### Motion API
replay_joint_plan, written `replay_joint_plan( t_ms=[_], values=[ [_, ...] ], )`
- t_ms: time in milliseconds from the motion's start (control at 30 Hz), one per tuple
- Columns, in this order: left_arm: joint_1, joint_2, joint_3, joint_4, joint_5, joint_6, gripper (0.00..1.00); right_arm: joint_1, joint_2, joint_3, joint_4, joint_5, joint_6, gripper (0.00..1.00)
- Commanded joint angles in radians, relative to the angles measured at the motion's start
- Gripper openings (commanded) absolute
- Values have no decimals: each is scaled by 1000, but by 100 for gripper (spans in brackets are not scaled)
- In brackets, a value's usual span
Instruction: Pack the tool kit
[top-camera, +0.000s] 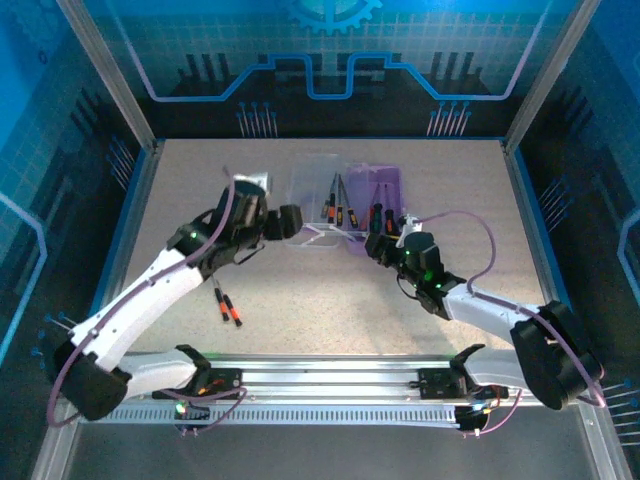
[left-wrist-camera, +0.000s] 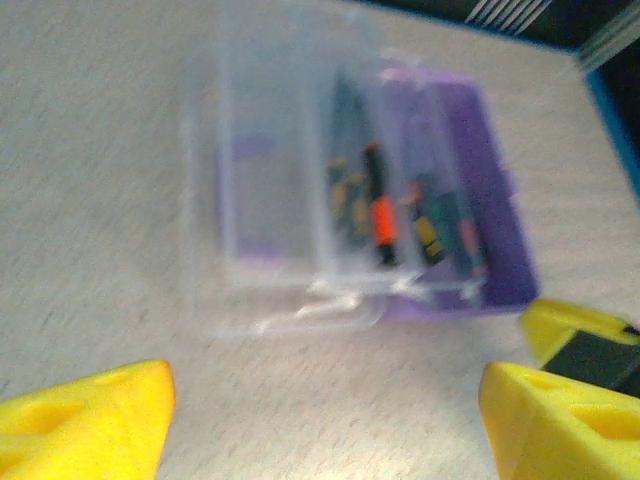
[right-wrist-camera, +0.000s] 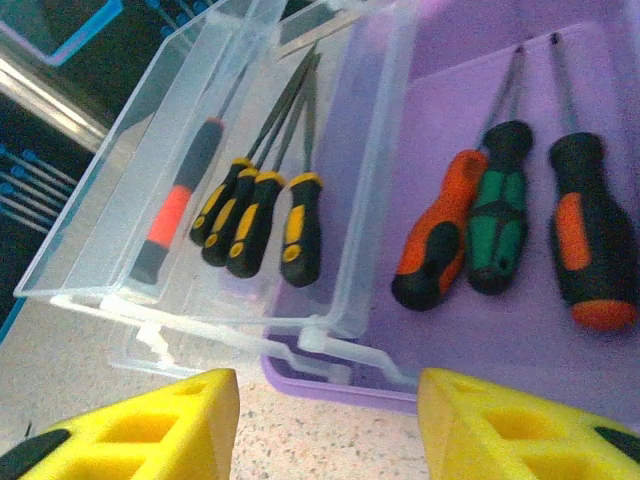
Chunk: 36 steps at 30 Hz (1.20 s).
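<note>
Two loose screwdrivers (top-camera: 226, 305), eight in case (right-wrist-camera: 500, 340)

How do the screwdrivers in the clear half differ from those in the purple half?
The clear-half screwdrivers have slim handles; the purple-half screwdrivers have fat ones. Five lie in the clear half, mostly yellow-black; three in the purple half, orange, green and black. Both sets lie side by side.

Blue-tinted dim overhead view, left wrist view blurred, right sharp
</note>
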Motion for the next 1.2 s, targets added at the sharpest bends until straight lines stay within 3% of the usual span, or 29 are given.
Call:
replay_joint_plan(
  t_ms=[0, 200, 333, 433, 733, 900, 1167],
  values=[
    [1, -117, -137, -56, -119, -104, 89, 29, 46, 73, 67, -92, -40, 56],
    [4, -357, -365, -172, -149, -264, 94, 162, 35, 120, 98, -150, -261, 61],
    [4, -465, -462, -255, -138, -361, 93, 247, 12, 128, -7, -60, -414, 62],
    [5, -503, -507, -287, -120, -412, 89, 261, 13, 90, 29, 30, -436, 62],
    [1, -382, -533, -381, -74, -533, 68, 262, 0, 56, 35, 152, -376, 62],
    [-4, -363, -587, -334, -34, -553, 53, 261, -5, 54, 27, 160, -360, 62],
    [-19, -295, -632, -261, 17, -561, 44, 261, 26, 61, 26, 173, -348, 61]
  ],
)
